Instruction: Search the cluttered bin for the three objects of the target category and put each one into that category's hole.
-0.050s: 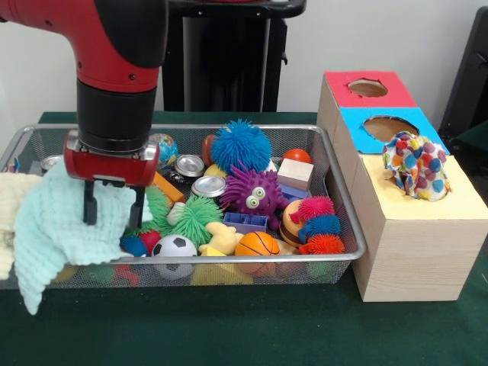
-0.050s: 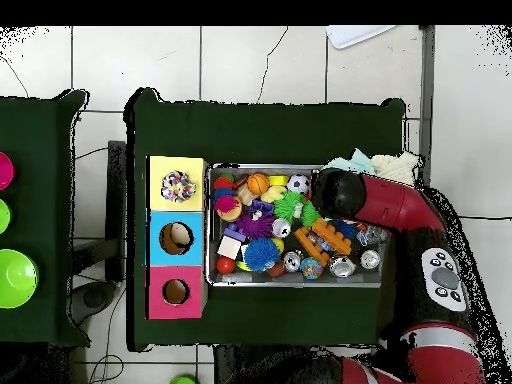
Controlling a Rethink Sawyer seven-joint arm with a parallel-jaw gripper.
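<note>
My gripper (image 1: 113, 206) hangs open over the left end of the wire bin (image 1: 46, 127). Its two black fingers (image 1: 90, 204) stand apart, low against a mint green cloth (image 1: 49, 229). That cloth drapes over the bin's front left rim. A cream cloth (image 1: 11, 210) lies beside it at the far left. A cloth with coloured dots (image 1: 415, 164) sits stuffed in the hole of the yellow box (image 1: 427, 221). In the overhead view the arm (image 2: 385, 205) covers the gripper; the mint cloth (image 2: 355, 163) and the cream cloth (image 2: 400, 165) show at the bin's corner.
The bin holds spiky balls such as a blue one (image 1: 240, 145) and a purple one with eyes (image 1: 253, 192), cans (image 1: 208, 185), small sports balls (image 1: 257, 244) and blocks (image 1: 295, 173). The blue box (image 1: 385, 130) and the red box (image 1: 367, 88) have open holes. Green bowls (image 2: 15, 278) sit on a side table.
</note>
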